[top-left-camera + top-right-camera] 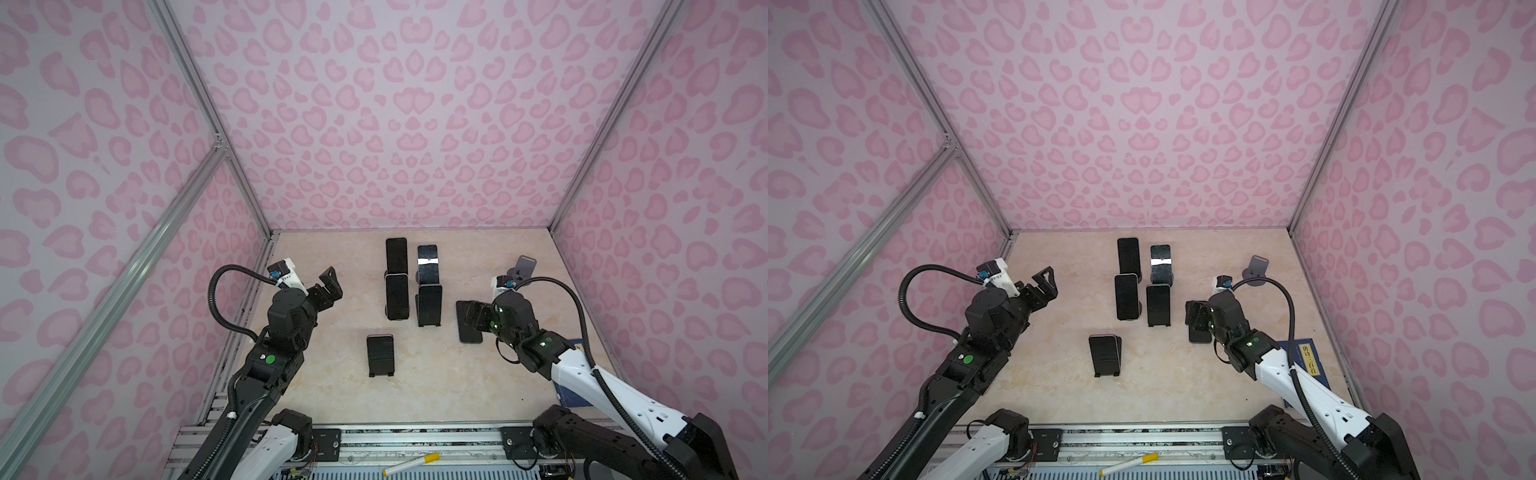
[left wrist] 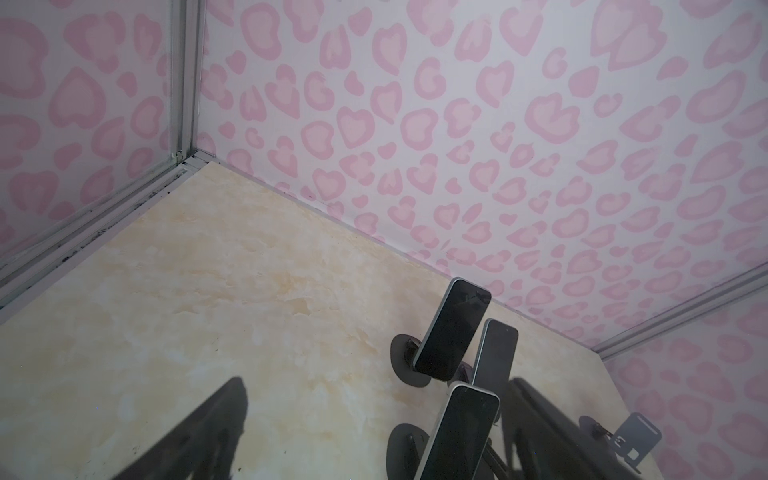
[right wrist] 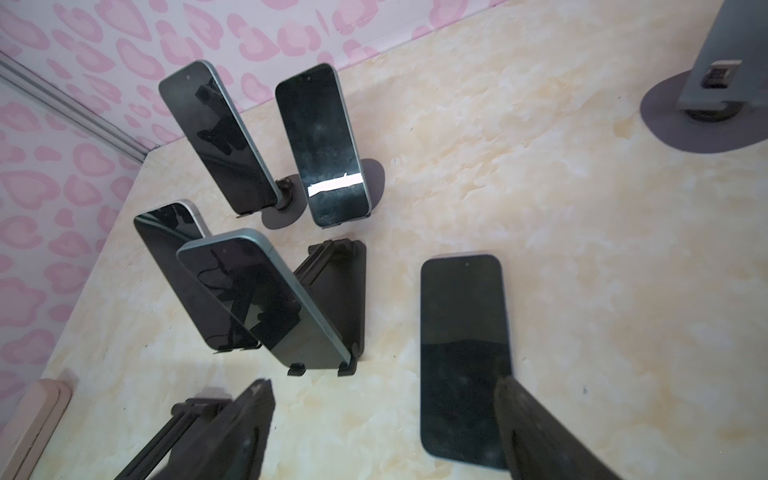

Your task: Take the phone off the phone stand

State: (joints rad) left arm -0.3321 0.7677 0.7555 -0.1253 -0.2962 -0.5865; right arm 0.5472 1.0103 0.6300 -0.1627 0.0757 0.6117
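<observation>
Several dark phones lean on stands in the middle of the table, among them a front phone (image 1: pixel 380 353) and a middle pair (image 1: pixel 397 297) (image 1: pixel 430 303). One more phone (image 1: pixel 468 332) (image 3: pixel 463 332) lies flat on the table at the right. An empty grey phone stand (image 1: pixel 524 266) (image 3: pixel 706 104) stands behind it. My right gripper (image 1: pixel 473 318) (image 3: pixel 382 386) hovers open over the flat phone's near end, one finger (image 3: pixel 532 428) overlapping it, nothing between the fingers. My left gripper (image 1: pixel 328 286) (image 2: pixel 376 382) hangs open and empty, left of the phones.
A blue book (image 1: pixel 1306 359) lies under the right arm near the right wall. A white and yellow marker (image 1: pixel 411 463) rests on the front rail. Pink patterned walls close in the table (image 1: pixel 332 395) on three sides.
</observation>
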